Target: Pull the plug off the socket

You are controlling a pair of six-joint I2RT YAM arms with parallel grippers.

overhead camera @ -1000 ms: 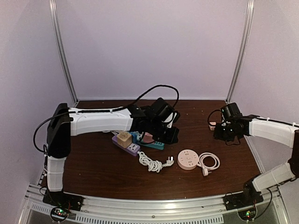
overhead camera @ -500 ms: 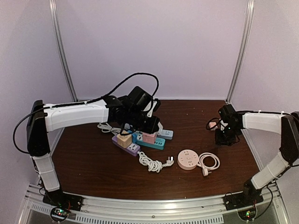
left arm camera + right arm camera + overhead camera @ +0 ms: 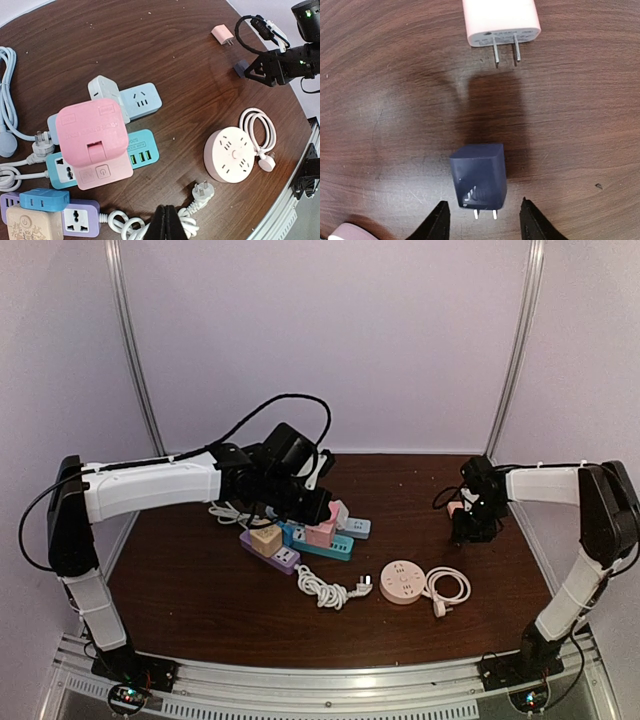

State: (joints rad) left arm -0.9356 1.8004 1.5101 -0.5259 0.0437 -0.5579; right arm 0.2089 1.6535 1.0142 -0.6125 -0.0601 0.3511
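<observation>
A dark blue plug (image 3: 479, 175) lies loose on the brown table, prongs toward my right gripper (image 3: 483, 204). That gripper is open, one fingertip on each side of the prongs, touching nothing. A small pink plug (image 3: 501, 20) lies just beyond it. My left gripper (image 3: 167, 222) is shut and empty, hovering above a coiled white cord (image 3: 202, 191). Below it, a pink cube adapter (image 3: 90, 132) sits on a teal power strip (image 3: 145, 152). A tan cube (image 3: 27, 225) and a blue plug (image 3: 44, 199) sit on a purple strip (image 3: 75, 220).
A round pink socket (image 3: 403, 581) with its coiled white cable (image 3: 447, 587) lies at the front right. A pale blue socket block (image 3: 142, 100) and light blue cords (image 3: 7, 100) lie behind the strips. The table's right edge (image 3: 530, 550) runs close to my right arm.
My right gripper has opened and the dark blue plug now lies free on the table. My left arm has lifted and drawn back to the left, over the power strips.
</observation>
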